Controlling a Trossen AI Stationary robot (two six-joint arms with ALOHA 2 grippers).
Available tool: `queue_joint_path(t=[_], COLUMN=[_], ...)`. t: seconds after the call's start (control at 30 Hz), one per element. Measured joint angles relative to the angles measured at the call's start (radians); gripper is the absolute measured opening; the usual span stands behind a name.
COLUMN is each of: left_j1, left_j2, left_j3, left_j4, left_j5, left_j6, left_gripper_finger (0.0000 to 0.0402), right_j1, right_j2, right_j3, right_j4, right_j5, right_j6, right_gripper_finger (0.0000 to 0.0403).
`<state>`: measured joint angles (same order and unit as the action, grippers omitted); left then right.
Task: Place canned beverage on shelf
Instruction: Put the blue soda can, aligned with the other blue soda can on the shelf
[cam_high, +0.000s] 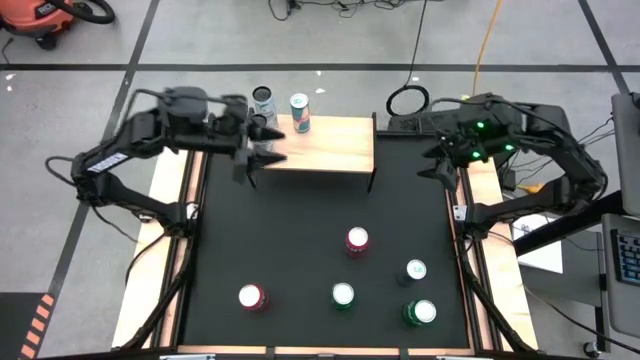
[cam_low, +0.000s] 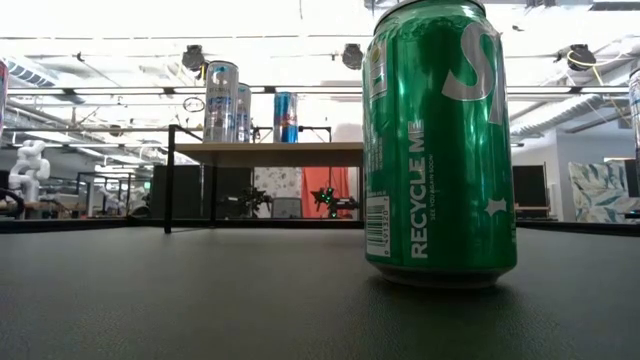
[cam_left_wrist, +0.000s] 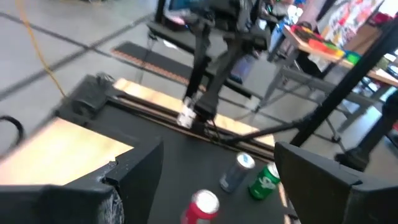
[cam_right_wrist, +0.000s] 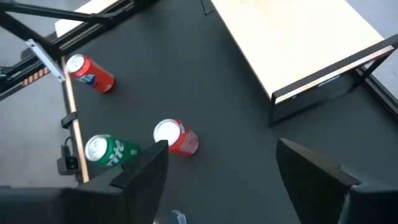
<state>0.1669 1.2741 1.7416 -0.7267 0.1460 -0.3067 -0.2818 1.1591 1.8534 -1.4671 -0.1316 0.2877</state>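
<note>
At the bench's far edge: shelf (cam_high: 325, 143) with three tall cans (cam_high: 281, 108) standing at its left end | left gripper (cam_high: 255, 150) over that end, jaws open, empty | right gripper (cam_high: 432, 160) beside shelf's right end, jaws open, empty | five cans (cam_high: 357, 241) upright on black mat (cam_high: 300, 240) nearer front

A green can (cam_low: 440, 140) stands close; farther back, three cans top the shelf (cam_low: 270, 153).

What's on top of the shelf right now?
Three tall cans stand at the left end of the shelf: two silver cans and a blue-and-white can. The left gripper hovers open there, covering part of the board; the rest is bare.
</note>
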Motion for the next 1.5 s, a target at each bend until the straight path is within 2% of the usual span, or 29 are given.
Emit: queue_joint_path(t=[0.3,0.53,0.8,1.17,1.4,1.5], left_j1=[-0.165,-0.243,-0.280,-0.307,-0.320,-0.328], left_j2=[0.105,0.156,0.178,0.177,0.177,0.177], left_j3=[0.000,0.000,0.000,0.000,0.000,0.000], left_j4=[0.008,0.010,0.006,0.007,0.002,0.002], left_j5=[-0.120,-0.227,-0.234,-0.234,-0.233,-0.233], left_j6=[-0.055,-0.055,-0.107,-0.107,-0.106,-0.103], left_gripper_finger=[0.0310,0.0310,0.0310,0.0310,0.0310,0.0310], right_j1=[0.055,0.120,0.199,0.359,0.547,0.624], right_j2=[-0.063,-0.066,-0.066,-0.066,-0.064,-0.058], right_j3=[0.000,-0.016,-0.118,-0.276,-0.357,-0.405], right_j4=[-0.092,-0.105,-0.104,-0.092,0.039,0.099], right_j5=[-0.003,-0.003,-0.003,-0.026,-0.025,0.010], right_j6=[0.009,0.065,0.183,0.545,0.554,0.541], right_gripper_finger=[0.0277,0.0277,0.0277,0.0277,0.0277,0.0277])
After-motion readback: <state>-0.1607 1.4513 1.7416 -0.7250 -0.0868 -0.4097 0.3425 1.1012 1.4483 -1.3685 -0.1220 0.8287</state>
